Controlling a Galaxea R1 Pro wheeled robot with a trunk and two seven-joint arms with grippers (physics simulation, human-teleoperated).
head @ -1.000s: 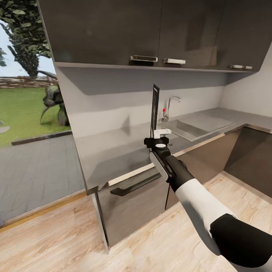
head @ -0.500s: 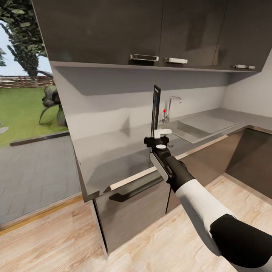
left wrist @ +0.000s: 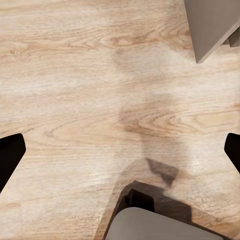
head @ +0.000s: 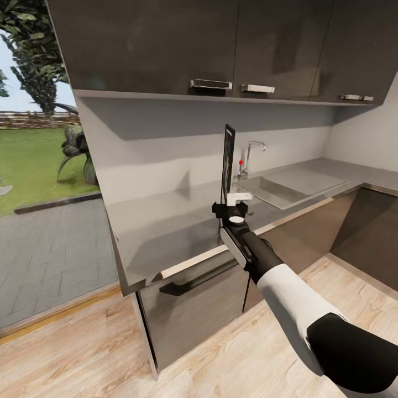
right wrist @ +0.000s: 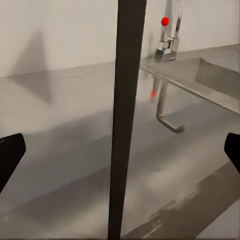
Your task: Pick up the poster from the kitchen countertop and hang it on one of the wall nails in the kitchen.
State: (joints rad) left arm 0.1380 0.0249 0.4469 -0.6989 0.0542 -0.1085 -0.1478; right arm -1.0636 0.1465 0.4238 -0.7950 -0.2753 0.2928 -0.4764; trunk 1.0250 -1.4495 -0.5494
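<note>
Now, poster point(head: 228, 161): we see it edge-on, upright above the counter point(head: 166, 221), at 12 o'clock from our right hand point(head: 234, 200); in the right wrist view it is a dark vertical bar point(right wrist: 127, 120).
Right hand: open, not yet gripping the poster, as we judge, since the fingertips sit wide apart on either side of it.
Handling: we judge it thin, stiff and light, apt to swing or twist when gripped only at the bottom; a firm pinch on the frame, not the printed face, seems safest.
Left hand: pointed at the wooden floor point(left wrist: 75, 100); dark fingers point(left wrist: 9, 156) sit far apart, so spread and empty.
Surroundings: tap point(head: 249, 157) and sink point(head: 287, 185) at 2 o'clock of the poster.
Hidden: the artwork, the hanging point, and any wall nail.
</note>
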